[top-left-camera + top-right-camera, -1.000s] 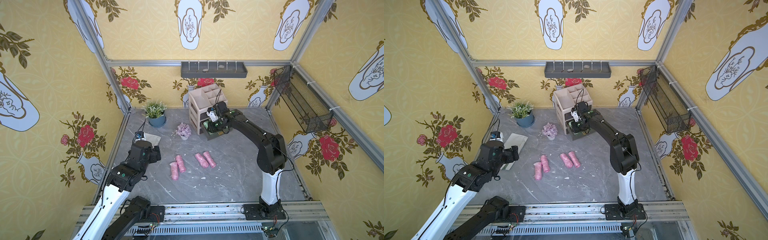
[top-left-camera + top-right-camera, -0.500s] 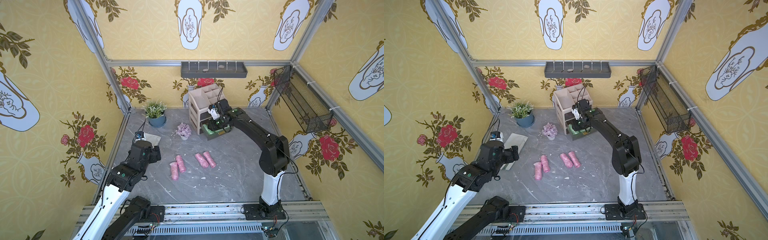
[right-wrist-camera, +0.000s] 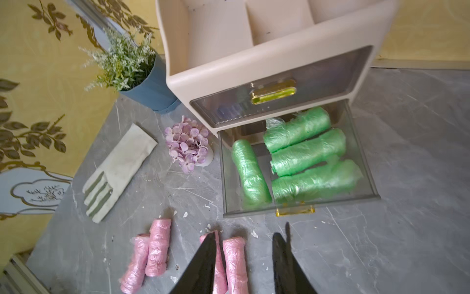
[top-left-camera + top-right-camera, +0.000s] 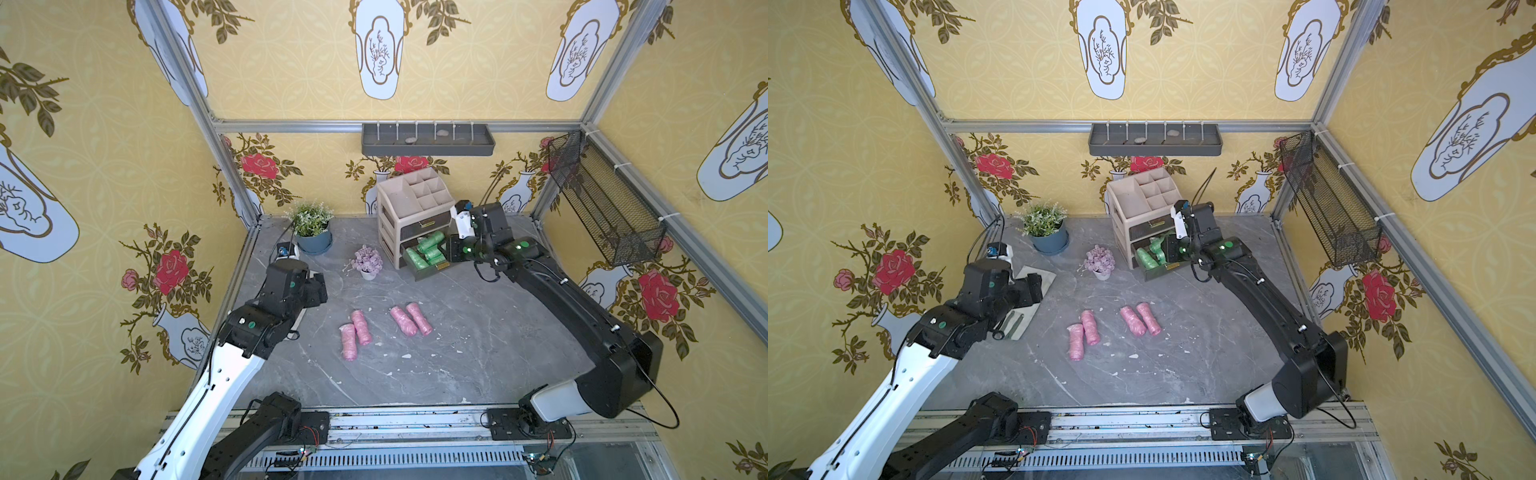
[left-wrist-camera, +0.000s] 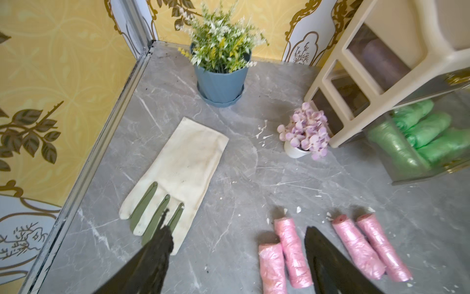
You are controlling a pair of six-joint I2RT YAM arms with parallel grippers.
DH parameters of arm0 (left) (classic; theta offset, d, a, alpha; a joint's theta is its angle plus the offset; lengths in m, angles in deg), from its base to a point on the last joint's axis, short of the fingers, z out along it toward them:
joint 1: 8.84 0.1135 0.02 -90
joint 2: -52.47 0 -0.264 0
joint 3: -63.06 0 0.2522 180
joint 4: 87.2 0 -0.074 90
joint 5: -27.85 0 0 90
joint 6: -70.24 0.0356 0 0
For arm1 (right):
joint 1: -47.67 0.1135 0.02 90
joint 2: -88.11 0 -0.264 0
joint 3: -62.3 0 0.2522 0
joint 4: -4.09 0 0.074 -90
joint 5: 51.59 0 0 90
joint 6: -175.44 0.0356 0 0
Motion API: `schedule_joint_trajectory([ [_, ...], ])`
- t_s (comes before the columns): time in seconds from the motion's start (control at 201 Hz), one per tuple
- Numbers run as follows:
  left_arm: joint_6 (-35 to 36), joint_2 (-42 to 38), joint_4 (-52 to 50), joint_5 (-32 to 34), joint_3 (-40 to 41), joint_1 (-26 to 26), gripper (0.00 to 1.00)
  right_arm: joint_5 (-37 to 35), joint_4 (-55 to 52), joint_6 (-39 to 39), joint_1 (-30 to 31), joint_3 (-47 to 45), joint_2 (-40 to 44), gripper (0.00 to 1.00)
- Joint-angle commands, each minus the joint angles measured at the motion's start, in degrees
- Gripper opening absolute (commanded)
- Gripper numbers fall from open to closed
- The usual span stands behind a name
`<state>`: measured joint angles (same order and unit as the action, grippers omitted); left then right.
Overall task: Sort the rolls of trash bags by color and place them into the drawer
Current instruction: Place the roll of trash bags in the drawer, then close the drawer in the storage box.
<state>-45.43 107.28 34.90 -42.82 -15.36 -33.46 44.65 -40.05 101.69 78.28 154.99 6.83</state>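
Where four pink rolls [image 4: 360, 328] lie, tabletop [image 4: 478, 353]: grey marble, white crumbs [image 4: 406, 356]
Walls [image 4: 104, 145]: yellow floral paper
Left gripper [image 5: 236, 220]: jaws spread, empty
Right gripper [image 3: 248, 231]: jaws parted, empty

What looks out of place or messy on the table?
A white-and-green glove lies flat near the table's left edge, unrelated to the sorting. Small white flecks litter the surface around the pink rolls.
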Motion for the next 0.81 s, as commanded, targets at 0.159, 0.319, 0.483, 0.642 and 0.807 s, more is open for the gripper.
schedule_joint_trajectory([
  [0.159, -0.05, 19.05, -4.03, -0.9, -23.62, -3.09, 0.8, 1.17, 8.77, 17.41, -5.78, -10.64, 10.79, 0.29],
  [0.319, -3.84, 38.29, -17.09, 4.38, -50.51, -7.44, 0.8, 1.52, 11.71, 20.66, -6.2, -16.2, 16.52, 0.31],
  [0.483, -9.67, 62.53, -36.75, 3.81, -88.37, -8.47, 0.8, 0.91, 11.87, 21.76, -6.35, -19.18, 20.57, 0.33],
  [0.642, -13.77, 69.95, -34.29, -0.2, -95.58, -8.51, 0.74, 0.1, 11.28, 22.04, -6.35, -20.99, 22.6, 0.33],
  [0.807, -16.2, 67.04, -21.99, -2.97, -84.93, -8.9, 0.71, 0.77, 10.9, 22.05, -6.51, -22.19, 22.92, 0.34],
])
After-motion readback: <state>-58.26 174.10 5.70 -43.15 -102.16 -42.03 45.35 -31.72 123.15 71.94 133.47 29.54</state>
